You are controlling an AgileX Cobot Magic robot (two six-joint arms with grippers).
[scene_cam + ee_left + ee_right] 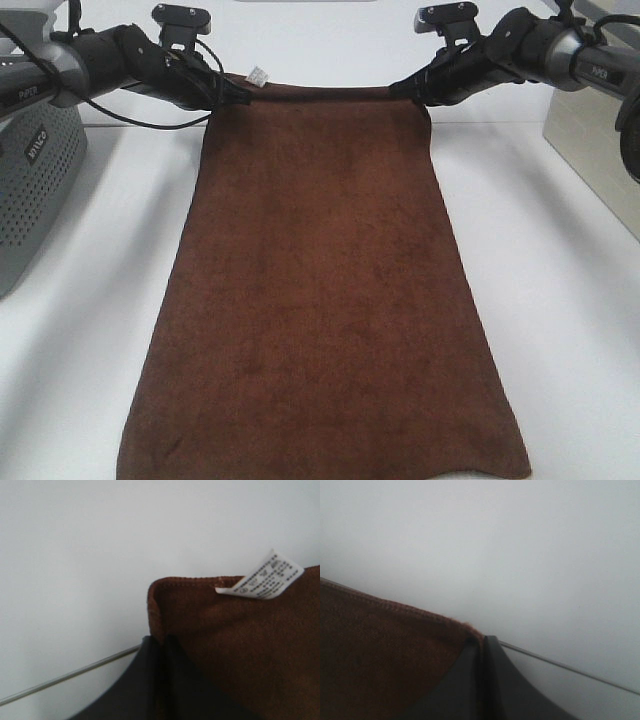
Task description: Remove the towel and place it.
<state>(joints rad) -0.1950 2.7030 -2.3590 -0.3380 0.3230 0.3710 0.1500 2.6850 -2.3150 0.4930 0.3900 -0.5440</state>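
The left end effector (238, 97) is clamped on one far corner of the towel (320, 300), right beside the towel's small white tag (259, 75). The right end effector (397, 89) pinches the towel's other far corner, its jaws pressed together on the hem. Holding the 2 corners apart likely keeps the cloth stretched wide and flat for placing. The dark reddish-brown towel spreads from them across the white surface (560, 300). A grey basket (35, 180) sits off the towel's left edge.
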